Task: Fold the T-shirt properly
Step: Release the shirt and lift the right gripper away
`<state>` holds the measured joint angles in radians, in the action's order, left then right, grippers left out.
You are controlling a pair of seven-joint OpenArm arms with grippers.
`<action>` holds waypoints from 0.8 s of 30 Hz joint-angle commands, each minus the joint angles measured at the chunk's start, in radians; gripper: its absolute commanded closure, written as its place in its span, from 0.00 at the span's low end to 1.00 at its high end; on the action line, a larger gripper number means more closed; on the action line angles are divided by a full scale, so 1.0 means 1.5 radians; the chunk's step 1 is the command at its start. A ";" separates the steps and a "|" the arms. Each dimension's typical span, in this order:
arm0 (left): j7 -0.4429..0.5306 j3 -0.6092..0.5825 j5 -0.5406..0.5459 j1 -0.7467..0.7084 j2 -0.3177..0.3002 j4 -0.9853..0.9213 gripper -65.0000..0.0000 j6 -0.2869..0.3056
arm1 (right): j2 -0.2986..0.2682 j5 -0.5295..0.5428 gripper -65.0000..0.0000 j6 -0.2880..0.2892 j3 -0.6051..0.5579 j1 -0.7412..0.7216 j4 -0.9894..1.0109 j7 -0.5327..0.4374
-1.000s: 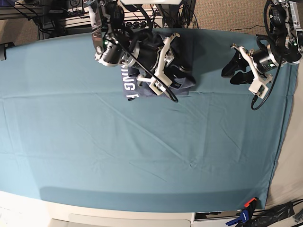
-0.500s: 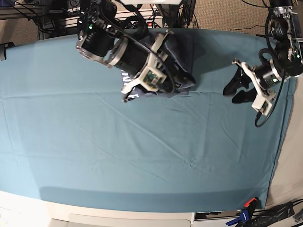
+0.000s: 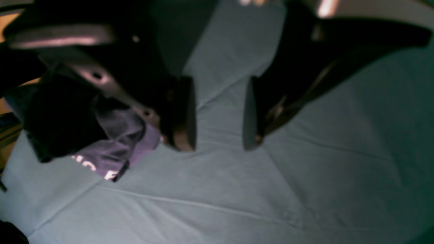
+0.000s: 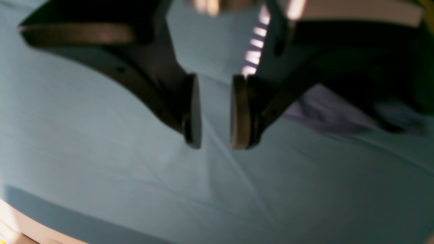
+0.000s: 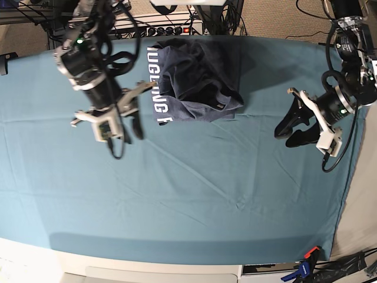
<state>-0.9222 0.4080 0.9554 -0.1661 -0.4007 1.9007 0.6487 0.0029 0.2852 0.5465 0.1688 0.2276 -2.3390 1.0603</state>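
Note:
The blue-grey T-shirt (image 5: 197,82) lies bunched in a rough folded heap at the back middle of the table, white lettering showing along its left edge. It also shows in the left wrist view (image 3: 117,152) and in the right wrist view (image 4: 325,115). My right gripper (image 5: 126,132) is open and empty, hovering over bare cloth left of the shirt; its fingers (image 4: 191,112) stand apart with nothing between them. My left gripper (image 5: 283,137) is open and empty, well right of the shirt; its fingers (image 3: 184,115) frame only table cloth.
The teal table cloth (image 5: 177,194) covers the whole table, with shallow creases. Cables and a rack (image 5: 171,17) stand behind the back edge. A clamp (image 5: 306,265) sits at the front right corner. The cloth's right edge runs near my left arm.
My right gripper has left the shirt and swung left and toward the front, empty. The shirt stays in a heap at the back. My left gripper drifted slightly forward.

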 commanded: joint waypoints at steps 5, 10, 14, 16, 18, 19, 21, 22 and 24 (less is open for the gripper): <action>0.017 0.004 0.022 0.002 0.006 0.011 0.62 0.005 | -0.024 0.008 0.76 -0.002 0.040 -0.004 -0.011 -0.022; 0.017 0.004 0.022 0.001 0.025 0.011 0.62 0.005 | -0.035 0.009 0.76 -0.002 0.046 -0.004 -0.011 -0.024; 0.017 0.004 0.022 -0.002 0.027 0.011 0.62 0.020 | -0.035 0.008 0.76 -0.002 0.045 -0.004 -0.011 -0.024; 0.017 0.004 0.022 -0.002 0.027 0.011 0.62 0.020 | -0.035 0.008 0.76 -0.002 0.045 -0.004 -0.011 -0.025; 0.017 0.004 0.022 -0.002 0.027 0.011 0.62 0.020 | -0.035 0.008 0.76 -0.002 0.045 -0.004 -0.011 -0.025; 0.017 0.004 0.022 -0.002 0.027 0.011 0.62 0.020 | -0.035 0.009 0.76 -0.002 0.045 -0.004 -0.011 -0.025; 0.017 0.004 0.022 -0.002 0.027 0.011 0.62 0.020 | -0.035 0.009 0.76 -0.002 0.045 -0.004 -0.011 -0.027; 0.017 0.004 0.022 -0.002 0.027 0.011 0.62 0.020 | -0.035 0.009 0.76 -0.002 0.045 -0.004 -0.011 -0.027; 0.017 0.004 0.025 -0.002 0.027 0.011 0.62 0.022 | -0.035 0.009 0.76 -0.002 0.045 -0.004 -0.011 -0.027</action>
<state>-0.9226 0.4080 0.9630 -0.1772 -0.3489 1.9007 0.6746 -0.0463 0.2871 0.5465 0.2348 0.2298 -2.3390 1.0496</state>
